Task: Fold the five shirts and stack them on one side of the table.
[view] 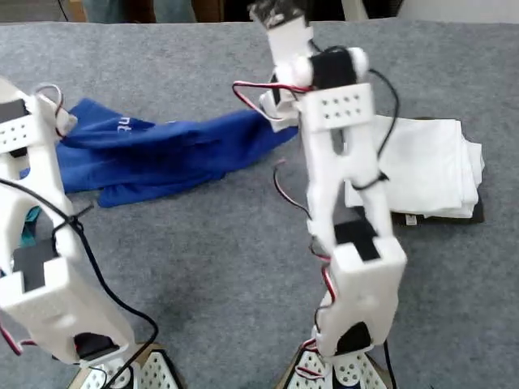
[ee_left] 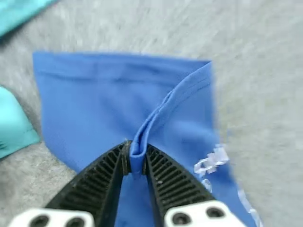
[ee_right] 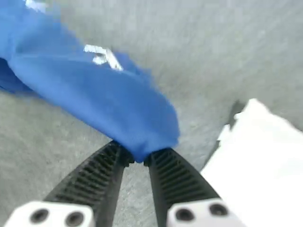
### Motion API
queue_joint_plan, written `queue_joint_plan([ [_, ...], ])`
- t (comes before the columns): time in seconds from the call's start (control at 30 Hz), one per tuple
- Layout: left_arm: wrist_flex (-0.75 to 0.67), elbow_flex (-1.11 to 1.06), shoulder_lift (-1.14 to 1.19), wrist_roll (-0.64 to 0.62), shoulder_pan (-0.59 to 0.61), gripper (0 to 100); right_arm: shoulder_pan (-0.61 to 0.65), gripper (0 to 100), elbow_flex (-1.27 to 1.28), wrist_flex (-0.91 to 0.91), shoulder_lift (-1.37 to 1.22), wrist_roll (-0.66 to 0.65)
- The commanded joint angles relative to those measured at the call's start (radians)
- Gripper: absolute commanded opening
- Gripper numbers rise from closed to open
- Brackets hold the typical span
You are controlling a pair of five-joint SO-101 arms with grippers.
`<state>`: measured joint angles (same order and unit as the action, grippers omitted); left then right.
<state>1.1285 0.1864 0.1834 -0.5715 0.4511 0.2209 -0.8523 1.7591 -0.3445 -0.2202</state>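
Two white arms rise from the near edge of the grey table (view: 203, 275) as I watch from the high camera, the left arm (view: 36, 243) at the left edge and the right arm (view: 353, 227) near the middle.

Closest to the left arm, a bit of teal cloth (ee_left: 14, 127) lies on the table, just beside the blue shirt (view: 162, 154).

The left gripper (ee_left: 135, 158) has its fingers pressed nearly together, pinching a raised fold of the blue shirt between the ribbed pads.

The blue shirt is drawn out into a long band. Its long axis runs left to right across the table, with the right end angled slightly toward the far side. White print shows on the fabric near its left end.

The right gripper (ee_right: 137, 158) pinches the shirt's bunched right end, its fingers a narrow gap apart with blue cloth between the tips.

Farther right, just beside that end, a stack of folded white shirts (view: 422, 166) rests on a dark folded shirt (view: 478, 212) at the right side of the table.
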Motion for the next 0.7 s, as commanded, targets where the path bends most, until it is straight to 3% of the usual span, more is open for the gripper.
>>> queue_joint_plan([
  [0.0,0.072,0.143,-0.135,-0.008,-0.036,3,0.008,3.5,-0.053,0.000,0.186,-0.003],
  [0.23,0.226,0.461,-0.285,0.038,-0.101,3,0.002,1.2,-0.054,-0.110,0.447,0.003],
  [0.43,0.305,0.799,-0.304,0.127,-0.191,3,-0.003,1.4,-0.054,-0.334,0.627,0.066],
  [0.67,0.322,1.063,-0.313,0.252,-0.211,3,-0.114,1.4,-0.054,-0.614,0.733,0.161],
])
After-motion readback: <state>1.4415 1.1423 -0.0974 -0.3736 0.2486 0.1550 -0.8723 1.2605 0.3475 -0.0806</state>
